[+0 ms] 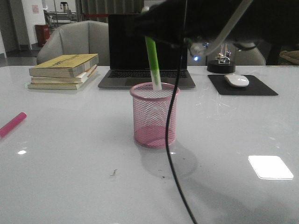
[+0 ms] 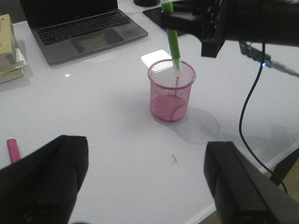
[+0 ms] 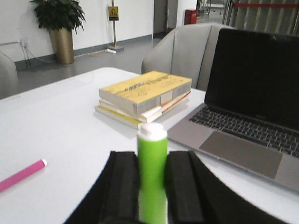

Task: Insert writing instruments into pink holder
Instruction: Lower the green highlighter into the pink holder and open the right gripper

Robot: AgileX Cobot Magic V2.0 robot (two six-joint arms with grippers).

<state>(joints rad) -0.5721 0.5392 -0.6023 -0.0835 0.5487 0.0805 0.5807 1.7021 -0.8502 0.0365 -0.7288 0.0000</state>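
Front view: the right hand [image 3: 152,196], closed on the green marker [image 1: 153,63], holds it slightly tilted with its whitish lower end just inside the rim of the pink holder [image 1: 154,115] directly below. The step looks best finished by lowering straight down and releasing only once the tip is well inside, since a sideways nudge could tip the light mesh cup. The left hand [image 2: 140,186] hangs open, well back from the holder. The pink marker [image 1: 12,124] lies on the desk [image 1: 70,177] far out to the left hand's side. Laptop [image 1: 145,51], books [image 1: 64,71] and mouse [image 1: 237,80] sit beyond the holder; a dangling cable [image 1: 171,140] crosses close in front of it.
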